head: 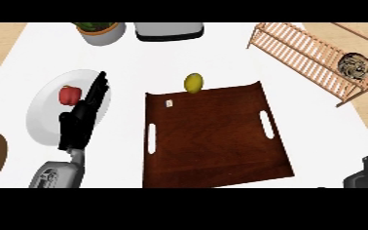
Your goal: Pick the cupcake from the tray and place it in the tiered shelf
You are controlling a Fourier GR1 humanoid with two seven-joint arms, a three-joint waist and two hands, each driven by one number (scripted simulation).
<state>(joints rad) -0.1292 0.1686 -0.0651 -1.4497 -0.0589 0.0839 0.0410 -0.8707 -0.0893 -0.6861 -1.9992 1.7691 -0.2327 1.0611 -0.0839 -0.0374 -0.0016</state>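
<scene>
Cupcake in shelf; tray left

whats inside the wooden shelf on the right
The cupcake sits inside the tiered shelf, near its right end. The slats lie under it, and the frame edge cuts off that end, so anything further right cannot be seen.

Left robot hand straight-fingered; right robot hand barely visible.

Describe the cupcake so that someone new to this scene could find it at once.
Start at the slatted wooden tiered shelf at the counter's upper right. Near its right end sits the cupcake, brownish and striped. It is the only thing on the shelf; the yellow lemon lies by the tray.
</scene>
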